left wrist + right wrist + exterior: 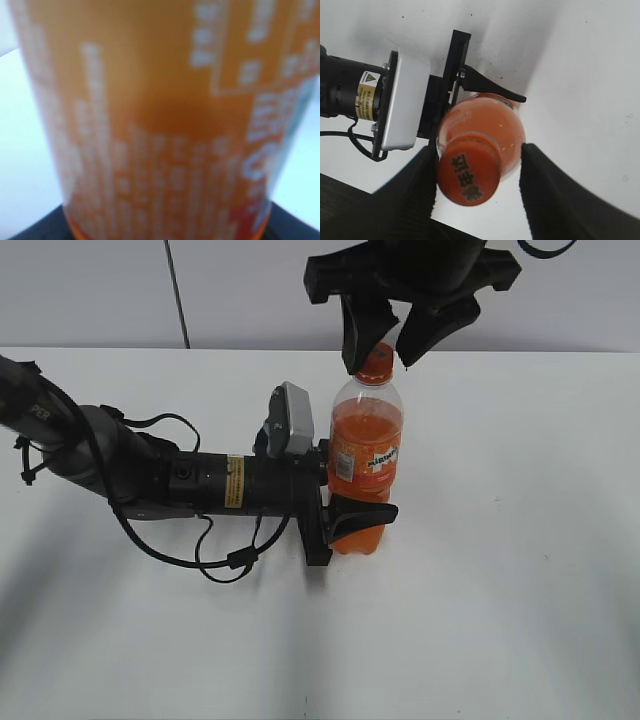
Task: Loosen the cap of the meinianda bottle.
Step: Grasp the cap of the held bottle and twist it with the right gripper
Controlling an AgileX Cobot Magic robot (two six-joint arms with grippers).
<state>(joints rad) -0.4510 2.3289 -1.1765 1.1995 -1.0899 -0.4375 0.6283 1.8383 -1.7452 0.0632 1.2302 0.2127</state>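
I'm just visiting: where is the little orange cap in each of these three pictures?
Exterior view: the cap sits top centre, on the meinianda bottle, between the right gripper fingers.
Left wrist view: the cap is not in it; only the blurred bottle label fills the frame.
Right wrist view: the cap is low centre, seen from above.
Shared landmark: the bottle, clamped low by the left gripper.

The left arm lies low, reaching in horizontally from the left, its left gripper clamped around the meinianda bottle low on the body. The right gripper hangs from above, jaws spread either side of the cap (one finger just touching it).
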